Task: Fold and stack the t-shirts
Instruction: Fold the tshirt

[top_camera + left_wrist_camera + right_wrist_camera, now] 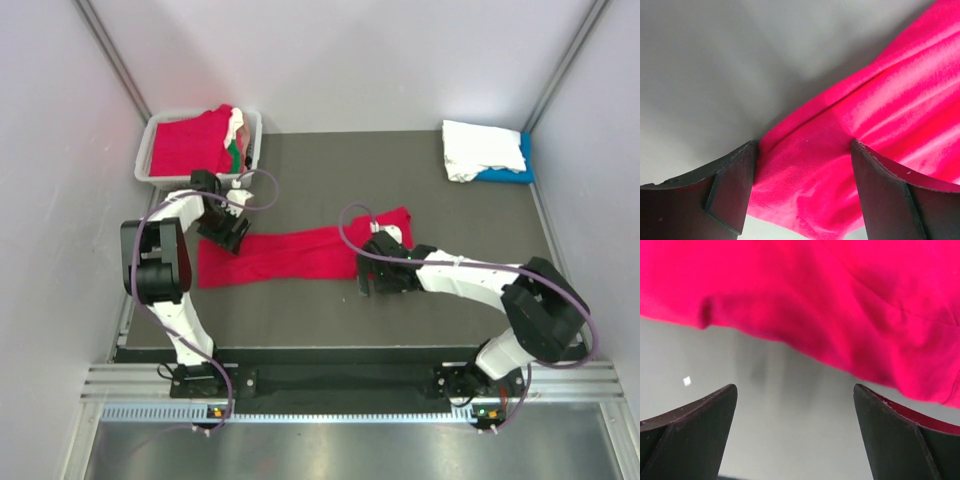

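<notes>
Black fingers (725,185) of the left pincer (802,150) fill the bottom of its wrist view. They are spread wide, and a corner of the bright red cotton t-shirt (880,125) lies between them. Nothing is pinched, so this pincer is released. The right pincer (795,390) is released too, its jaws fully apart over the bare grey desk (790,440), with the red hem just ahead of the tips.

From above, the red shirt (300,255) lies as a long narrow band across the middle of the desk (330,180). The left pincer (225,232) is at its left end and the right pincer (370,275) at the near edge of its right end. In the far right corner a folded white t-shirt (480,148) rests on a blue t-shirt (508,176), which looks like a stack already begun. At the far left, a pale translucent plastic tub (147,150) holds heaped red cloth (185,145) waiting its turn.

So the job seems partly done. This shirt appears folded lengthwise only; it probably needs a crosswise fold and then a trip to the stack.

Only the overhead view shows the stack and the tub. Only the wrist views show cloth between the left jaws and none between the right.
</notes>
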You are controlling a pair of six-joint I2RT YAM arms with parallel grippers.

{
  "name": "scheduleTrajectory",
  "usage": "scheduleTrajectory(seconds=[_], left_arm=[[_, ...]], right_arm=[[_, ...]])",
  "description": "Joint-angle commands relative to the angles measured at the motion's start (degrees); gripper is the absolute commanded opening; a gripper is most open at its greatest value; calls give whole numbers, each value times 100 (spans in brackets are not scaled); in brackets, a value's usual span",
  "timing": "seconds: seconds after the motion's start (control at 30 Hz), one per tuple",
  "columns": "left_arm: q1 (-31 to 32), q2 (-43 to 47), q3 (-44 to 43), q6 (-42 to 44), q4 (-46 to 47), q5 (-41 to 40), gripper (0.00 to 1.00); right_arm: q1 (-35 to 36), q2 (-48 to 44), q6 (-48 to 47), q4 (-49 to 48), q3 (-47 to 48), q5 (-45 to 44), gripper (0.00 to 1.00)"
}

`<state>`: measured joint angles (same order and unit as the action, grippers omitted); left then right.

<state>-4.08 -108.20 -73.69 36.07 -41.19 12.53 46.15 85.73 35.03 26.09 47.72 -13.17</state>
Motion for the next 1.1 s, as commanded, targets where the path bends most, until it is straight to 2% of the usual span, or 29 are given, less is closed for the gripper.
scheduleTrajectory(seconds=[0.0, 0.4, 0.6, 0.8, 0.93, 1.07], left_arm=[[-14, 379, 171, 128, -161, 38, 79], [-14, 757, 355, 198, -258, 109, 79], [-14, 871, 312, 189, -276, 91, 79], [-14, 933, 57, 84, -328, 153, 80], [-14, 959, -267, -4, -381, 144, 80], [-14, 959, -576, -83, -530, 275, 81]], right_arm=[[-273, 216, -259, -271, 325, -10, 100], [-844, 295, -743, -244, 782, -195, 100], [-924, 216, -611, -279, 642, 120, 100], [-424, 58, -286, -139, 554, 218, 100], [129, 101, -198, 10, 930, 157, 100], [166, 233, -294, 133, 1274, -1, 100]])
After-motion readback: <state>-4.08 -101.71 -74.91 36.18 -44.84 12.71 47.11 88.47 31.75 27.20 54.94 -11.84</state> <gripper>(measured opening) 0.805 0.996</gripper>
